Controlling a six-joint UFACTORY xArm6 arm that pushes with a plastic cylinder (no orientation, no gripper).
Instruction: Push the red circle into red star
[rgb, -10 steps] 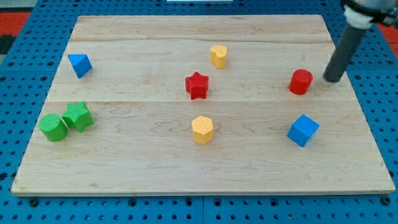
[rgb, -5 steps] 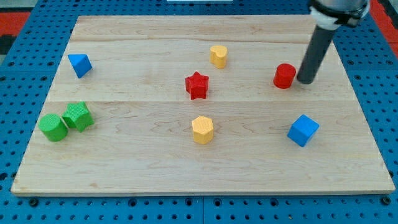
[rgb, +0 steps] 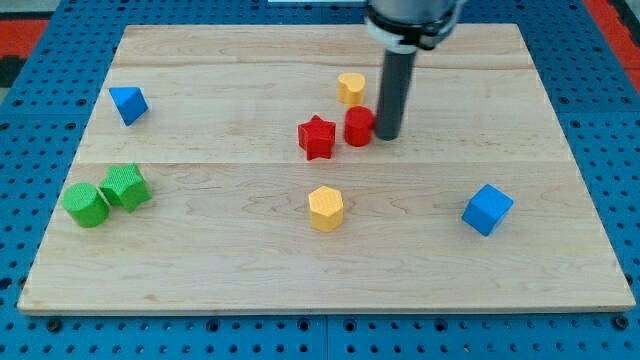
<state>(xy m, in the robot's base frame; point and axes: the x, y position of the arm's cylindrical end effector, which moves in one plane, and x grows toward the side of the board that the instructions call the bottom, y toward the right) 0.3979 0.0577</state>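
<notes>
The red circle stands near the board's middle, a little right of the red star, with a narrow gap or light contact between them; I cannot tell which. My tip is pressed against the red circle's right side, the dark rod rising from there toward the view's top.
A yellow block sits just above the red circle. A yellow hexagon lies below the star. A blue cube is at lower right, a blue triangle at upper left, and two green blocks at the left.
My tip has moved left across the board, pushing the red circle from the right side to just beside the red star. The other blocks have not moved.
</notes>
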